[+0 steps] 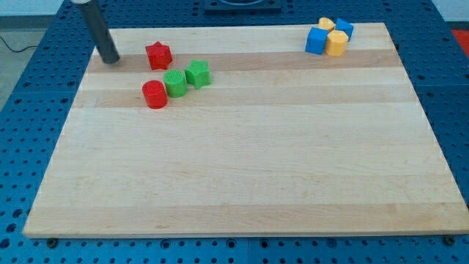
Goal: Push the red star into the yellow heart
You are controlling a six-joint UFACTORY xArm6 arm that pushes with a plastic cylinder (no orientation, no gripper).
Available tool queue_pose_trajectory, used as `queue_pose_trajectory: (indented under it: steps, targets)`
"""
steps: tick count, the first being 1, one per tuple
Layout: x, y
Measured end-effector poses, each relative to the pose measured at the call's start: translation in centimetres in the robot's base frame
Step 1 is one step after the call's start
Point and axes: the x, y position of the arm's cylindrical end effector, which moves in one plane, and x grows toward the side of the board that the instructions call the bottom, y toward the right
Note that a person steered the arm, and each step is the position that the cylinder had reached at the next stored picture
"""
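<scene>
The red star (158,55) lies near the board's top left. My tip (111,60) rests on the board to the left of the star, about a block's width apart from it. Two yellow blocks sit in a cluster at the top right: one (336,43) at the cluster's front right, one (326,24) at its back. I cannot tell which of them is the heart. Two blue blocks, one (316,40) on the left and one (344,29) on the right, touch them.
A red cylinder (154,94), a green cylinder (175,83) and a green block (197,73) lie in a slanted row just below and right of the star. The wooden board (242,169) lies on a blue perforated table.
</scene>
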Motion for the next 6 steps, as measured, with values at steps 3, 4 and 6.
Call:
queue_pose_trajectory:
  steps: [3, 4, 6]
  targets:
    - [-2.2, 10.0]
    - [-0.8, 3.7]
    - [4.1, 7.2]
